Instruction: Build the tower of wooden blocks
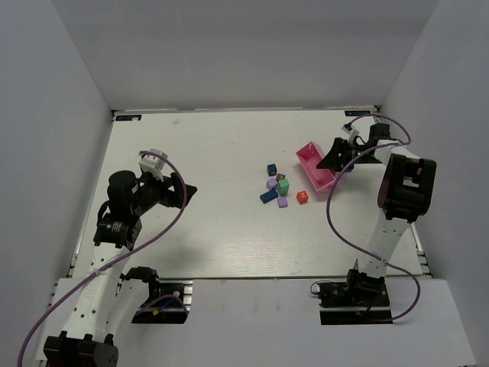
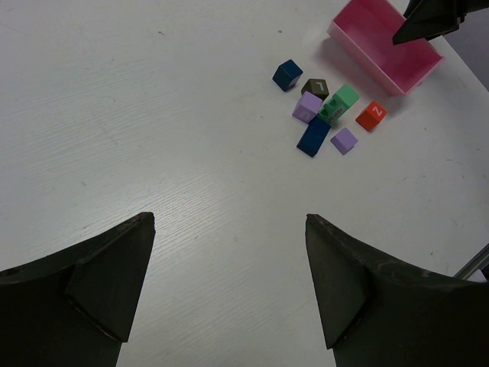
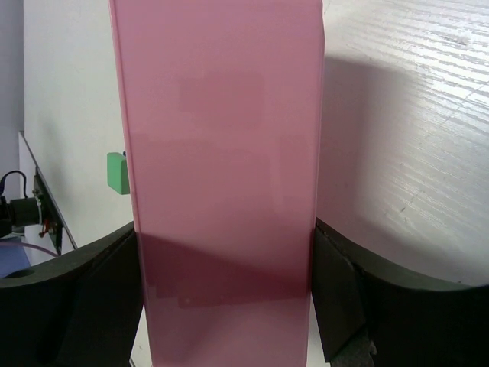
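- The bench (image 1: pixel 214 245) shows whole only from the top view.
- The pink tray (image 3: pixel 221 153) fills the right wrist view, where the right end effector (image 3: pixel 225 229) is clenched on its long sides.
- The left end effector (image 2: pixel 229 222) is released and empty.
- The wood blocks (image 2: pixel 325 115) lie clustered loose beside the tray, and their letters show best in the left wrist view.

Seven wooden blocks (image 1: pixel 283 186) sit in one cluster: two blue blocks (image 2: pixel 314 136), two lilac cubes (image 2: pixel 308 107), one green brick (image 2: pixel 338 105), one red cube (image 2: pixel 371 115) and one dark cube (image 2: pixel 315 88). One pink tray (image 2: pixel 382 42) lies at two o'clock from them.
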{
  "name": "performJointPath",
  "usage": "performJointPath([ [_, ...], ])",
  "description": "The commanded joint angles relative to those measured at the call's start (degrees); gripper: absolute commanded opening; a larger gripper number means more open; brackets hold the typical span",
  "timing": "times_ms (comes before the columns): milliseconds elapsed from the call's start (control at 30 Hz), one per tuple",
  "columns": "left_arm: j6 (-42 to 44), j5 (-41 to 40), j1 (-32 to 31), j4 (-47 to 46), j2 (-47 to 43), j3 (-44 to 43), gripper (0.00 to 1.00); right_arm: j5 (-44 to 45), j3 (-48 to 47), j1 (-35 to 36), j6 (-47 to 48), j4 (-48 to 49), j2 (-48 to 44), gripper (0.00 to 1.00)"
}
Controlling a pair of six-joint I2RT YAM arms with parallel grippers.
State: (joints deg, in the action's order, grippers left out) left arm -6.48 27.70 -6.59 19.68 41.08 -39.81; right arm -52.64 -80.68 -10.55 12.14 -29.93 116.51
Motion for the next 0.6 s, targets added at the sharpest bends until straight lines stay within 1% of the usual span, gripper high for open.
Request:
performJointPath([
  [0,0.1,1.0,-0.2,-0.3,-0.3,-0.6,0.89,-3.3,-2.7,-0.4,-0.5,-0.5,1.8,0.0],
  [67,0.1,1.0,-0.2,-0.3,-0.3,-0.6,0.89,-3.6,-3.3,-0.4,-0.5,-0.7,2.6,0.0],
  [300,0.1,0.5,-0.2,-0.3,0.2,-0.6,0.89,-4.4,-4.5,-0.5,-0.2,-1.8,4.6,0.15],
  [400,0.1,0.5,-0.2,-0.3,0.2,-0.6,0.89,-4.0,-4.7,-0.7,0.0,-1.9,5.0,0.18],
  [567,0.1,0.5,-0.2,-0.3,0.2,-0.6,0.89,-3.3,-5.0,-0.6,0.1,-2.0,5.3,0.28],
])
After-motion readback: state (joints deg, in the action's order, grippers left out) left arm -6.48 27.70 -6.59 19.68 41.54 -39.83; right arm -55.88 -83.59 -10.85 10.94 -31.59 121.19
